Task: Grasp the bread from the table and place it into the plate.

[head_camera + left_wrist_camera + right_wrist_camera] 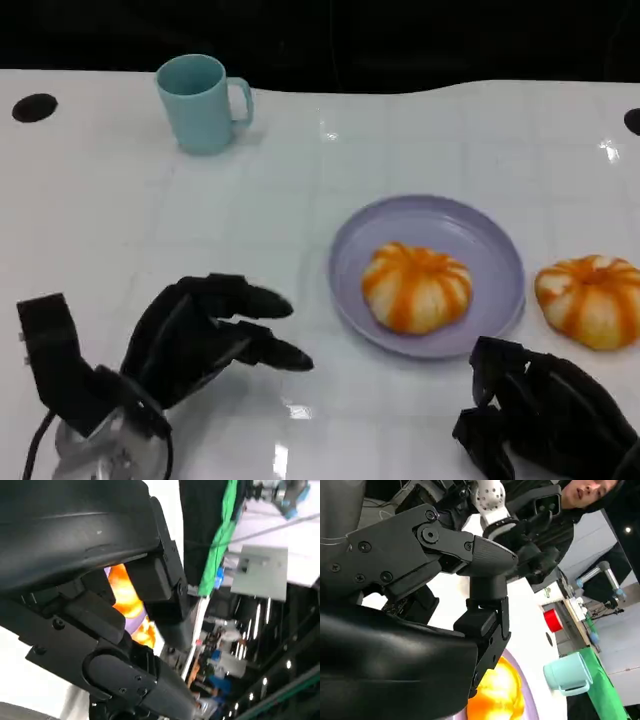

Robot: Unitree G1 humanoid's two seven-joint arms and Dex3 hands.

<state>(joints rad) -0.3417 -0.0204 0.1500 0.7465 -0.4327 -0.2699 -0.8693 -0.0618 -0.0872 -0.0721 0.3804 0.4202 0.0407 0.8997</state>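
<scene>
One orange-and-white pumpkin-shaped bread (416, 287) lies in the lilac plate (470, 225) at centre right. A second bread (590, 300) of the same kind sits on the table just right of the plate. My left hand (205, 335) hovers low at the front left, fingers spread toward the plate and holding nothing. At the front right my right hand (545, 410) hangs just in front of the plate, between the two breads, and is empty. The left wrist view glimpses bread (122, 597) past the fingers (155, 580). In the right wrist view, bread (497, 692) and the plate rim (527, 700) show beyond the fingers (487, 625).
A light blue mug (198, 102) stands at the back left, also visible as the mug (567, 672) in the right wrist view. Dark round holes (34, 107) mark the table's far corners. A person (580, 495) shows in the right wrist view.
</scene>
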